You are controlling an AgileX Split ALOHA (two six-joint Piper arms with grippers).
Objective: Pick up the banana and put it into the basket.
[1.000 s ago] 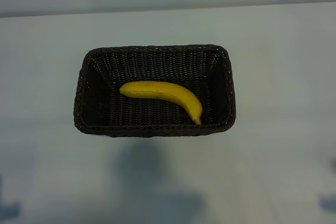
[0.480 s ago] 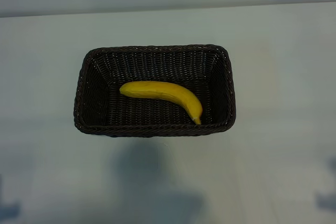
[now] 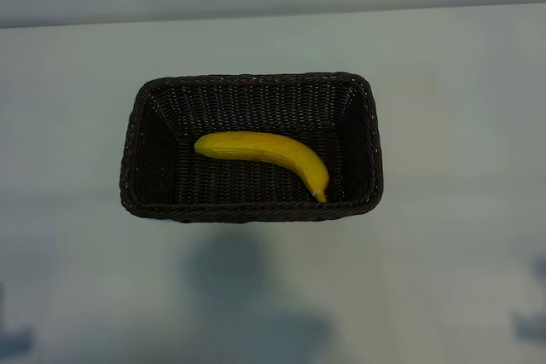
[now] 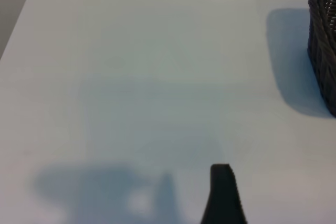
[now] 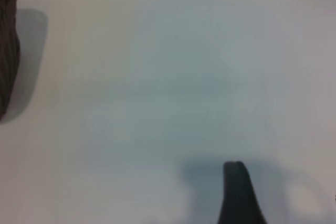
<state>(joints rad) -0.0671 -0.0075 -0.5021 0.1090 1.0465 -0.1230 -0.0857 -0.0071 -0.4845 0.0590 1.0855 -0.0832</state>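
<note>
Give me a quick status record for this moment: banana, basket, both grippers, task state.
banana: lying inside the basket, tip toward its right near corner
basket: on the table, mid-scene, upright
left gripper: open, over bare table, away from basket, holds nothing
right gripper: open, over bare table, away from basket, holds nothing
task: banana already in basket

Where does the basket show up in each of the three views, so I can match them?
Exterior view: the basket sits mid-frame on the table, with the banana inside it.
Left wrist view: only a corner of the basket shows at the picture's edge.
Right wrist view: a sliver of the basket shows at the picture's edge.
Shared landmark: its dark woven wall.
</note>
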